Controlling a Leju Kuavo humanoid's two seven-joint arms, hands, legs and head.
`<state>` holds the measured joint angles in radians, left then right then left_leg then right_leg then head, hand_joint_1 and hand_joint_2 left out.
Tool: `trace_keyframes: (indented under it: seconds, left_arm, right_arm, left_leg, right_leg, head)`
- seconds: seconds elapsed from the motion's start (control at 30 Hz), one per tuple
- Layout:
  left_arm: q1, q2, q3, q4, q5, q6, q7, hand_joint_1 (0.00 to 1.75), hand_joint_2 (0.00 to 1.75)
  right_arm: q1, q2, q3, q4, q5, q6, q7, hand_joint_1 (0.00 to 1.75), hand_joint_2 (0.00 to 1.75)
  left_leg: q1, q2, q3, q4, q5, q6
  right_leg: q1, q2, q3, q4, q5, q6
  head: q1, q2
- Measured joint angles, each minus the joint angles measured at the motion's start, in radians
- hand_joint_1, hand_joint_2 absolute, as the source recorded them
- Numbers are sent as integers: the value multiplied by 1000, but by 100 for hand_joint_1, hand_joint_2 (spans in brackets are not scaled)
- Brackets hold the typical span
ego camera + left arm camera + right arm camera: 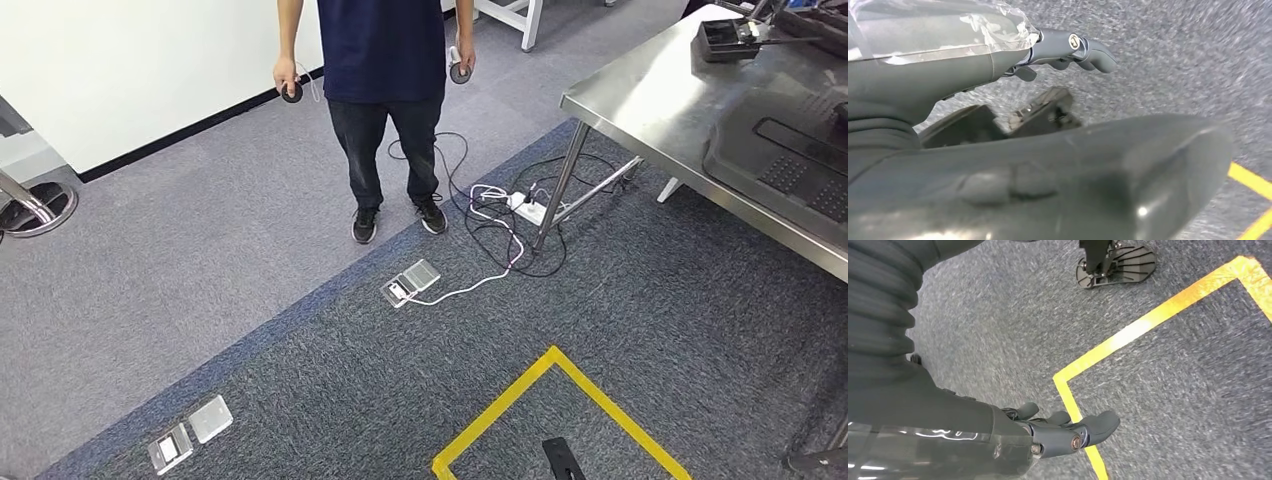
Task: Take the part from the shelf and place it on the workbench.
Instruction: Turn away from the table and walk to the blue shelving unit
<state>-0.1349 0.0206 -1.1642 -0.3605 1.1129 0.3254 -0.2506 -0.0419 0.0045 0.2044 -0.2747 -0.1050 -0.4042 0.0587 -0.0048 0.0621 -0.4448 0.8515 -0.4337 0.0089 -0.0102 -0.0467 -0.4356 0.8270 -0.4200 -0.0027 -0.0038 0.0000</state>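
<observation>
Currently, robot hands: left robot hand [1068, 50] and right robot hand [1063, 432] hang loosely open, holding nothing
Risk: tripping on white floor cables [490, 235] beside the steel surface [650, 100]

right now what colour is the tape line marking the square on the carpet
Yellow. The tape line shows best in the right wrist view, laid on dark grey carpet.

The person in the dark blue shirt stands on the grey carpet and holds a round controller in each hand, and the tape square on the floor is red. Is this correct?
Not quite. The tape square on the dark carpet is yellow, not red, as the head view and the right wrist view show. The rest holds: the person in the dark blue shirt stands on the grey carpet and holds a round controller in each hand.
</observation>
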Motion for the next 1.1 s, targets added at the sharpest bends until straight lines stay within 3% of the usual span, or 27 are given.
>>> trace_keyframes:
  seconds: [0.07, 0.13, 0.2, 0.27, 0.3, 0.33, 0.37, 0.4, 0.47, 0.5, 0.53, 0.6, 0.67, 0.77, 0.8, 0.83, 0.87, 0.9, 0.97, 1.0, 1.03, 1.1]
  left_arm:
    - [-3, 0, 0, 0, 0, 1, 2, 0, 0]
    - [1, 0, 0, 0, 2, 3, 3, 0, 0]
    - [1, 0, 0, 0, 5, 7, 3, 0, 0]
    - [0, 0, 0, 0, 8, 9, 4, 0, 0]
    - [0, 0, 0, 0, 8, 10, 6, 0, 0]
    - [1, 0, 0, 0, 9, 10, 9, 0, 0]
    - [2, 0, 0, 0, 9, 11, 11, 0, 0]
    - [2, 0, 0, 0, 9, 11, 13, 0, 0]
    - [0, 0, 0, 0, 9, 12, 15, 0, 0]
    - [-2, 0, 0, 0, 9, 12, 16, 0, 0]
    - [-2, 0, 0, 0, 9, 13, 17, 0, 0]
    - [-2, 1, 0, 0, 9, 15, 18, 0, 0]
    - [-1, 1, 0, 0, 10, 17, 19, 0, 0]
    - [-3, 2, 0, 0, 9, 18, 20, 0, 0]
    - [-3, 2, 0, 0, 9, 18, 20, 0, 0]
    - [-1, 2, 0, 0, 9, 18, 20, 0, 0]
    - [-1, 2, 0, 0, 9, 18, 20, 0, 0]
    - [-1, 2, 0, 0, 9, 18, 20, 0, 0]
    - [-6, 2, 0, 0, 8, 20, 20, 0, 0]
    - [-11, 2, 0, 0, 8, 20, 20, 0, 0]
    - [-14, 2, 0, 0, 8, 21, 20, 0, 0]
    - [-13, 2, 0, 0, 8, 21, 19, 0, 0]
  right_arm:
    - [-1, 0, 4, 0, 0, 0, 0, 0, 175]
    - [-3, 0, 9, 0, 0, 0, -1, 0, 175]
    - [-3, 0, 14, 0, -4, -1, -3, 0, 175]
    - [0, 0, 21, 0, -11, -5, -4, 0, 175]
    - [2, 0, 24, 0, -16, -7, -4, 0, 175]
    - [2, 0, 26, 0, -21, -9, -3, 0, 175]
    - [2, -1, 29, 0, -27, -10, -3, 0, 175]
    - [1, -1, 32, 0, -31, -11, -3, 0, 175]
    - [0, -2, 38, 0, -39, -13, -5, 0, 175]
    - [1, -2, 41, 0, -43, -15, -7, 0, 175]
    - [1, -3, 44, 0, -46, -17, -10, 0, 175]
    - [-1, -4, 48, 1, -50, -20, -16, 0, 175]
    - [-5, -5, 52, 1, -53, -22, -22, 0, 175]
    - [-5, -9, 56, 1, -54, -24, -25, 0, 175]
    - [-4, -10, 57, 1, -54, -24, -26, 0, 175]
    - [-4, -11, 59, 1, -55, -24, -26, 0, 175]
    - [-5, -11, 62, 1, -55, -24, -26, 0, 175]
    - [-6, -11, 64, 2, -55, -24, -26, 0, 175]
    - [-6, -11, 69, 2, -55, -24, -26, 0, 175]
    - [-5, -12, 71, 2, -55, -24, -26, 0, 175]
    - [-5, -12, 72, 2, -54, -24, -26, 0, 175]
    - [-7, -13, 76, 2, -54, -24, -25, 0, 175]
  left_leg:
    - [-2, -7, 3, -26, 11, 8]
    - [1, -22, 3, -34, 21, 17]
    - [4, -35, 3, -43, 32, 26]
    - [4, -50, 1, -44, 34, 30]
    - [4, -58, 2, -43, 33, 30]
    - [4, -67, 4, -43, 33, 30]
    - [5, -77, 7, -43, 31, 28]
    - [7, -86, 10, -42, 30, 26]
    - [7, -103, 11, -36, 23, 16]
    - [7, -111, 11, -33, 20, 11]
    - [6, -119, 9, -30, 17, 5]
    - [8, -131, 7, -28, 15, -5]
    - [9, -112, -14, 21, -18, -16]
    - [11, -79, -122, 249, -131, -27]
    - [13, -77, -153, 311, -151, -28]
    - [13, -76, -164, 333, -149, -28]
    - [13, -74, -153, 308, -128, -26]
    - [12, -66, -120, 241, -92, -22]
    - [7, -19, -33, 70, -27, -11]
    - [4, -1, -4, 10, -7, -6]
    - [0, 9, 9, -22, 2, -2]
    - [-1, -8, 8, -35, 14, 5]
  right_leg:
    - [2, -14, 1, 1, -3, 11]
    - [0, -4, -5, 20, -23, 22]
    - [-2, 26, -53, 129, -95, 28]
    - [-2, 40, -129, 297, -174, 29]
    - [-2, 41, -155, 350, -188, 29]
    - [-3, 42, -162, 361, -179, 29]
    - [-4, 45, -147, 324, -148, 28]
    - [-5, 54, -117, 255, -105, 27]
    - [-9, 98, -52, 96, -31, 26]
    - [-11, 114, -32, 48, -11, 23]
    - [-11, 122, -23, 23, -3, 20]
    - [-10, 105, -17, 11, 5, 6]
    - [-8, 87, -13, -2, 12, -8]
    - [-6, 56, -9, -12, 17, -17]
    - [-5, 47, -9, -13, 16, -17]
    - [-4, 38, -7, -13, 15, -17]
    - [-4, 31, -6, -13, 13, -17]
    - [-4, 24, -3, -13, 12, -16]
    - [-3, 11, 3, -11, 8, -10]
    - [-1, 5, 5, -10, 5, -5]
    - [0, -3, 6, -8, 2, 0]
    - [0, -17, 7, -8, -1, 11]
  head:
    - [2, 0]
    - [6, 0]
    - [10, 0]
    - [19, 0]
    - [23, 0]
    - [28, 0]
    - [33, 0]
    - [38, 0]
    - [47, 0]
    - [49, 0]
    - [47, 0]
    - [39, 0]
    - [30, 0]
    - [14, 0]
    - [11, 0]
    - [10, 0]
    - [8, 0]
    - [5, 0]
    - [-1, 0]
    - [-3, 0]
    - [-2, 0]
    - [2, 0]
